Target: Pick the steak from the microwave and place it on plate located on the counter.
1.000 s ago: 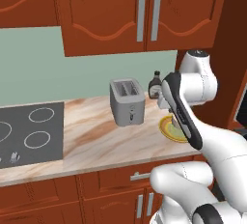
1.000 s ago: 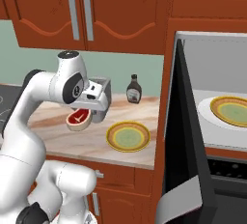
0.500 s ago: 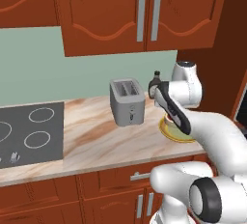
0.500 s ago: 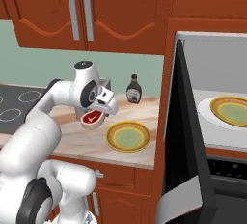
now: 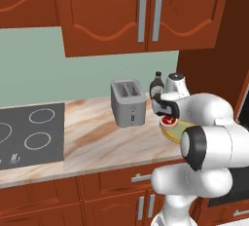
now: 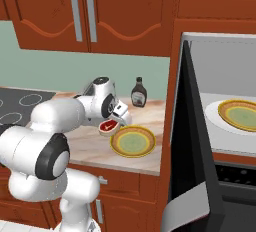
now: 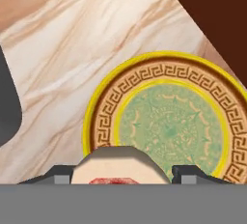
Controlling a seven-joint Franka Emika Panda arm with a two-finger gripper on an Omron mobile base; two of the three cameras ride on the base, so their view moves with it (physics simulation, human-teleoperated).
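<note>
Steak (image 6: 106, 126): small rounded raw-red slab with a pale fat edge, clamped between the fingers of the hand (image 6: 111, 125); its pale edge fills the gap between the tips in the hand view (image 7: 118, 165).
Hand: held low over the table (image 6: 90, 143), at the near rim of the plate (image 6: 133, 141), arm folded close to the body.
Plate: yellow-orange rim, pale green centre, lying flat just ahead of the hand.
Microwave (image 6: 220, 126): door open, well off to the hand's right.

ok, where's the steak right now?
Right base view: the steak is held in the hand above the counter, at the left edge of the plate.
</note>
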